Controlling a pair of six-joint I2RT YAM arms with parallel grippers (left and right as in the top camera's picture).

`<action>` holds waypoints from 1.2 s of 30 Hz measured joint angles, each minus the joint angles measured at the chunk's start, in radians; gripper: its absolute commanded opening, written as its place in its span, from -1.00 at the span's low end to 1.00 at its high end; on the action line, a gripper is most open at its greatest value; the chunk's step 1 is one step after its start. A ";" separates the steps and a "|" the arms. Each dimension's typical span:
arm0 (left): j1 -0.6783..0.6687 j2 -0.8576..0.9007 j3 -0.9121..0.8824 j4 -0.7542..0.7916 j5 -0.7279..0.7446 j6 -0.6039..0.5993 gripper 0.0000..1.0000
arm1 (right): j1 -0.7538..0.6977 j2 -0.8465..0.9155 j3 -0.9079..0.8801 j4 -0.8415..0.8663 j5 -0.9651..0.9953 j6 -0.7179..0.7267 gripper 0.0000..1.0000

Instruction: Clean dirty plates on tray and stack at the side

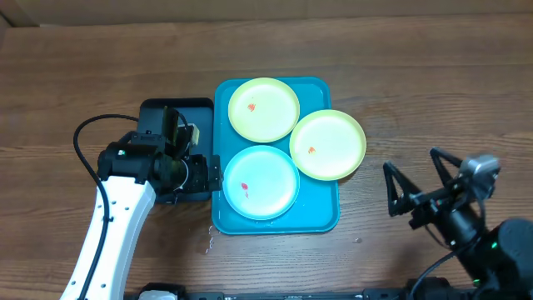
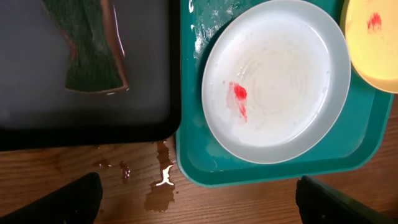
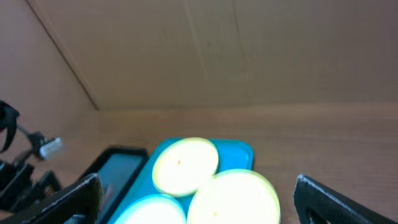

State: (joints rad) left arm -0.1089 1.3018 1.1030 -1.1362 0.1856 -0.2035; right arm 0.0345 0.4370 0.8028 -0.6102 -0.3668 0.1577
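Far left: my left pincer (image 2: pixel 198 208) hangs released. The left wrist view shows both fingertips (image 2: pixel 74 200) set wide apart with nothing between them. It sits over the seam between the two trays, above their front part.

Small dark tray (image 1: pixel 171 108): it lies just left of the teal one, their rims touching or very nearly. A green sponge (image 2: pixel 93 53) lies on it. A small puddle (image 2: pixel 160 186) sits on the bare table (image 1: pixel 67 75) in front of the two trays.

The tray (image 1: pixel 329 218), teal, stands mid-table and holds all three dirty plates.
- Light blue plate (image 1: pixel 261 181): front left of the tray, red smear left of its centre, surface wet-looking.
- Yellow-green plate (image 1: pixel 263 109): back of the tray, orange speck near its middle.
- Second yellow-green plate (image 1: pixel 327 145): right side, overhanging the tray's right rim. In the left wrist view its edge appears to lap over the blue plate's rim.

No plates are stacked at the side.

Far right: my right pincer (image 1: pixel 414 182) is also released, fingers spread. It is raised off the table, well apart from the tray and pointing toward it.
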 measured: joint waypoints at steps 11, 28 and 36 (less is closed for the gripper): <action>0.000 0.000 0.003 0.000 -0.004 0.000 1.00 | 0.000 0.350 0.379 -0.459 -0.051 -0.002 0.99; 0.000 0.000 0.003 0.031 -0.004 0.000 1.00 | 0.000 0.485 0.389 -0.589 -0.198 0.051 -0.91; 0.000 0.000 0.003 0.031 -0.004 0.000 0.99 | 0.000 0.568 0.385 -0.705 -0.183 0.080 -0.59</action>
State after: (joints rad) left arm -0.1089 1.3018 1.1061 -1.1053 0.1818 -0.2035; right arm 0.0345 1.0046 1.1873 -1.3151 -0.5503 0.2379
